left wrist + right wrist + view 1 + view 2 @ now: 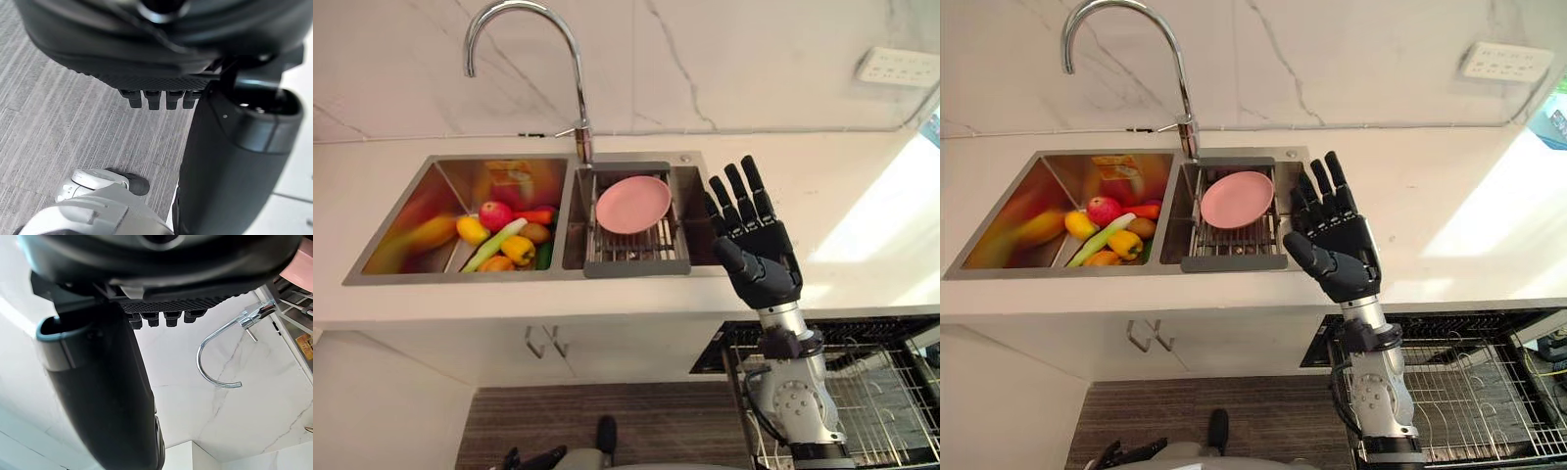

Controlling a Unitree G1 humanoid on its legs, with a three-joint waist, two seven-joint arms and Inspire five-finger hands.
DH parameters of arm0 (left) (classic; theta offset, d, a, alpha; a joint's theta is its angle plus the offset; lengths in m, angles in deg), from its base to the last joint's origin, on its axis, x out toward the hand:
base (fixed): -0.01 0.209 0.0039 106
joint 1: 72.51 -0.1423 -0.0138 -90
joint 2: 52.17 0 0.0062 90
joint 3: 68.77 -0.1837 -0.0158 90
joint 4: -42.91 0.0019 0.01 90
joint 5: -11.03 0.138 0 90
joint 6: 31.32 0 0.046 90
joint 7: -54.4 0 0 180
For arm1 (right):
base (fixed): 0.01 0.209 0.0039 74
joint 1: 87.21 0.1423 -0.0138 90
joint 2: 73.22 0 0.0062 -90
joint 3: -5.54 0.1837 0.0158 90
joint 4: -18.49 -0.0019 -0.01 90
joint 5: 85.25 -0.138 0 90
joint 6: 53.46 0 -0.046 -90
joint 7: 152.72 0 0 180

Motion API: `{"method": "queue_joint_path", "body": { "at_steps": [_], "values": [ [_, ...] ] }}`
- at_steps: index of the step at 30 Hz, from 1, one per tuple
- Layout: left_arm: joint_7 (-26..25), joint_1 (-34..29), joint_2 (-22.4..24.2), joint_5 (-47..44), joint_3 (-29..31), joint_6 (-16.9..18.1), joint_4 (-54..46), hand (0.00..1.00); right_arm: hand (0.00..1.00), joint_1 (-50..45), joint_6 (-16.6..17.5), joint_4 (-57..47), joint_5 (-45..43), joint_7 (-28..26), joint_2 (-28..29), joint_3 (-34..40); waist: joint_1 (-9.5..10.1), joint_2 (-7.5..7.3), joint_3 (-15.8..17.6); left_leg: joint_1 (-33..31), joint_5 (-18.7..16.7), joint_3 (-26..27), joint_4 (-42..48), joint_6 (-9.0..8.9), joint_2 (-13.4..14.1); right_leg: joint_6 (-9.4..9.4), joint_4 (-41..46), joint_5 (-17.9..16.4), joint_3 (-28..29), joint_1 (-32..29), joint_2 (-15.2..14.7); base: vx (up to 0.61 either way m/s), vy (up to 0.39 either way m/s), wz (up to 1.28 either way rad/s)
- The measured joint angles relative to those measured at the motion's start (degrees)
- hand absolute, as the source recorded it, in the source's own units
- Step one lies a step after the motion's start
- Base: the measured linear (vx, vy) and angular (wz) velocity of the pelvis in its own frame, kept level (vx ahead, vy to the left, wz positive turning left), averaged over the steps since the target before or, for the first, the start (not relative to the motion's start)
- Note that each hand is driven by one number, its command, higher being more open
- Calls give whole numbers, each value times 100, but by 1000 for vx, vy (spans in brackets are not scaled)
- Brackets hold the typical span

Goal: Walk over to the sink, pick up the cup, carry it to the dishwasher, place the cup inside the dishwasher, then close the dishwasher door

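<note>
The right hand (759, 257) stood raised at the right end of the sink (450, 278), fingers (741, 194) straight and wide, holding nothing. The left hand (161, 54) hung above the floor (58, 107), fingers relaxed. The dishwasher (886, 392) stood open below the surface (842, 186). I could not tell where the cup was.

A pink plate (632, 204) rests in a wire drain rack (636, 266), the curved chrome tap (584, 143) just behind it. Left of the rack lie fruit and vegetables (506, 240); a white socket (899, 67) sits on the marble wall (754, 59).

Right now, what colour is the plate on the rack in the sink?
Pink. The plate shows best in the left eye view.
</note>
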Motion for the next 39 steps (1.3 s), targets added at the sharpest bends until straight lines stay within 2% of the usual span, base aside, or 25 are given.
{"method": "queue_joint_path", "body": {
  "at_steps": [2,5,6,7,8,9,10,11,12,13,14,15,17,18,19,25,29,31,34,36,39],
  "values": [
    [14,1,-11,8,-33,-5,-17,100,100,0,1,83,39,18,-3,19,-9,-6,-6,-33,147,52,1,23,-28,55,11,57,-134,52,-50,118,3,29],
    [18,57,-40,11,-50,-64,-58,100,100,5,-4,192,233,164,-5,140,-23,-14,-20,20,-68,252,0,118,-83,98,451,22,-271,-16,-229,124,23,34],
    [19,37,-14,10,-85,-102,-64,100,100,3,-4,239,233,223,-1,197,-36,29,-19,121,-99,282,3,127,-18,109,1247,11,-217,-294,-277,107,45,23],
    [22,-12,-66,15,-202,-129,-117,100,100,3,3,242,233,277,32,221,-53,34,-26,289,-103,284,24,134,-11,100,2403,33,-76,-709,-437,114,53,21],
    [23,-52,-104,19,-268,-140,-173,100,100,3,12,239,234,283,52,219,-65,-50,-14,370,-125,253,40,169,-43,52,2988,121,45,-937,-541,180,57,24],
    [27,-66,-228,74,-298,-165,-263,100,100,0,25,238,248,291,68,196,-96,-148,18,477,-208,142,113,220,-73,-120,3924,236,359,-1373,-623,175,25,46],
    [23,5,-264,120,-296,-237,-259,100,100,-7,32,222,298,301,53,192,-166,-192,5,473,-317,-10,299,208,-23,-153,4104,-111,592,-1580,-488,207,10,51],
    [20,49,-247,122,-297,-267,-260,100,100,-7,34,204,337,316,45,190,-170,-185,6,472,-360,-55,396,174,27,-146,3966,-262,686,-1635,-377,120,-1,44],
    [56,107,-240,122,-289,-317,-261,100,100,-26,34,136,346,321,44,152,-163,-171,6,470,-488,-102,551,149,107,-132,3269,-366,842,-1672,-150,133,-14,23],
    [126,163,-254,119,-278,-347,-243,100,100,-82,32,-25,348,301,42,125,-158,-178,1,434,-586,-147,648,135,121,-107,2398,-344,1037,-1676,41,80,-34,23],
    [166,181,-260,118,-278,-347,-242,100,100,-120,35,-102,346,262,42,130,-172,-180,0,383,-614,-179,720,114,112,-111,1971,-279,1139,-1665,86,93,-85,35],
    [256,194,-272,120,-278,-337,-243,100,100,-173,37,-167,343,190,30,147,-228,-203,-12,337,-720,-270,855,90,47,-146,1328,-29,1192,-1607,125,93,-122,40],
    [270,178,-305,129,-273,-335,-235,100,100,-261,30,-164,346,137,27,148,-246,-319,-96,384,-908,-313,1008,62,-100,-133,804,561,1208,-1374,79,128,-154,38],
    [224,173,-273,131,-271,-331,-189,100,100,-291,31,-161,348,146,15,180,-252,-258,-110,419,-1062,-233,1114,50,-66,-112,702,813,1144,-1241,66,91,-111,24],
    [236,58,-167,515,-255,-190,-32,100,100,-227,32,-154,394,382,12,227,-272,-10,-174,687,-1218,62,987,-179,323,-208,-51,992,1137,-726,435,62,-72,15],
    [256,55,-159,495,-253,-185,-19,100,100,-226,32,-156,397,429,12,219,-254,-2,-182,651,-1218,47,984,-180,327,-205,-86,994,1073,-725,429,0,0,2],
    [439,57,-158,179,-247,-218,17,100,100,-226,36,-156,637,803,16,185,-246,2,-220,504,-1185,244,953,-230,427,-197,-225,1020,775,-687,381,1,-24,38],
    [572,56,-161,-238,-133,-309,69,100,100,-217,26,-152,978,1327,14,181,-153,13,-238,482,-1074,608,856,-303,541,-189,-368,1023,488,-573,341,34,-36,56],
    [818,37,-94,-1089,214,-584,309,100,100,-195,-106,-78,1791,2099,16,141,-12,36,-341,525,-898,607,617,-333,553,-178,-502,1028,214,-524,329,64,-34,35],
    [988,7,-27,-1616,422,-796,472,100,100,-196,-207,9,2524,2430,16,116,41,75,-367,569,-867,599,535,-366,565,-177,-570,1029,123,-461,344,40,-37,19],
    [1017,-63,53,-1678,625,-931,478,100,100,-196,-303,169,3453,2565,-2,89,32,136,-385,625,-842,666,485,-413,602,-174,-606,1031,87,-406,376,10,-19,1]
  ]
}}
